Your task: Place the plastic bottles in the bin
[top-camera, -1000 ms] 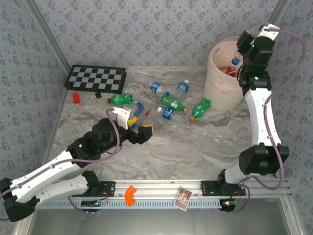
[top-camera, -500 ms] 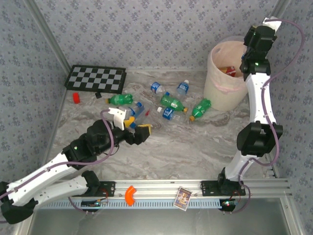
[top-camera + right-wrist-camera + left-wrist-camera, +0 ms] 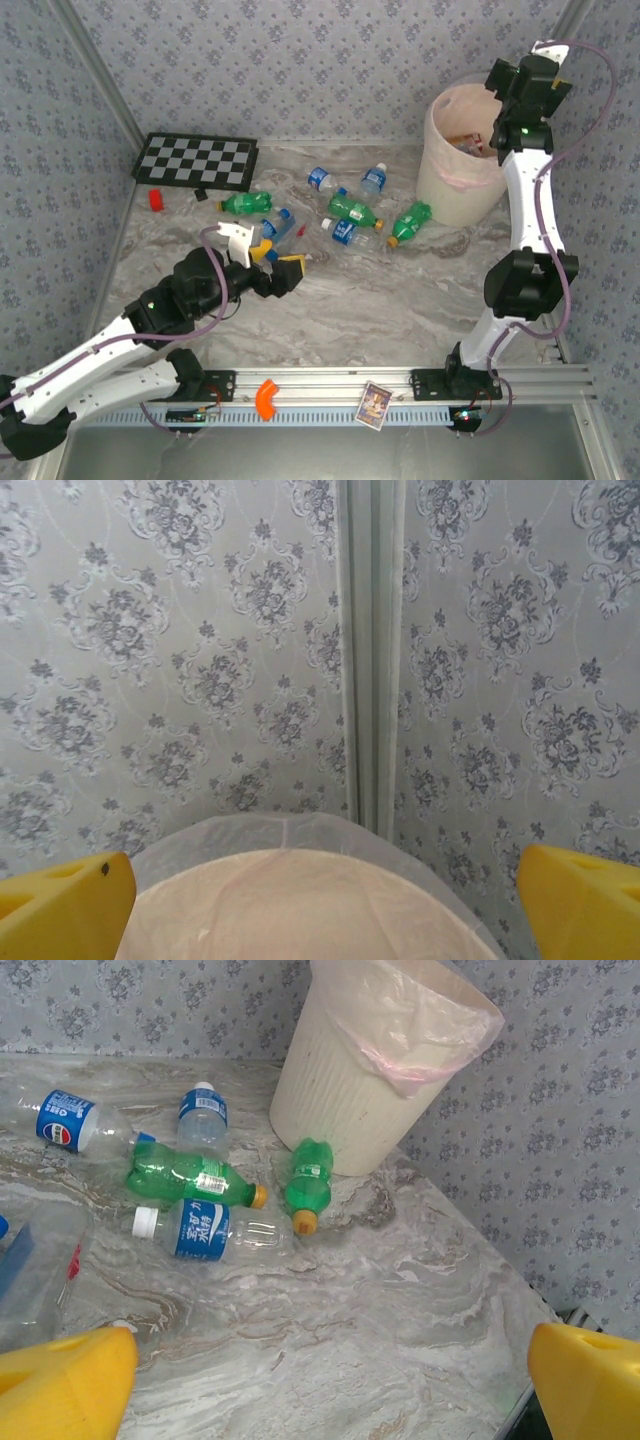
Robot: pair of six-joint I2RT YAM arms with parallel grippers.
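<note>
Hovering above the bin (image 3: 445, 175), the right gripper (image 3: 320, 905) gapes wide

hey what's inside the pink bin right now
Inside the bin, the top view shows some reddish packaging and a clear bottle; the right arm and the rim cover the rest.

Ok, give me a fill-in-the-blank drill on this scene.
The right gripper, jaws ___, hangs over the bin.
___ green bottles lie on the table.
The red block lies beside the ___ board.
Missing words: open; three; checkered.
</note>
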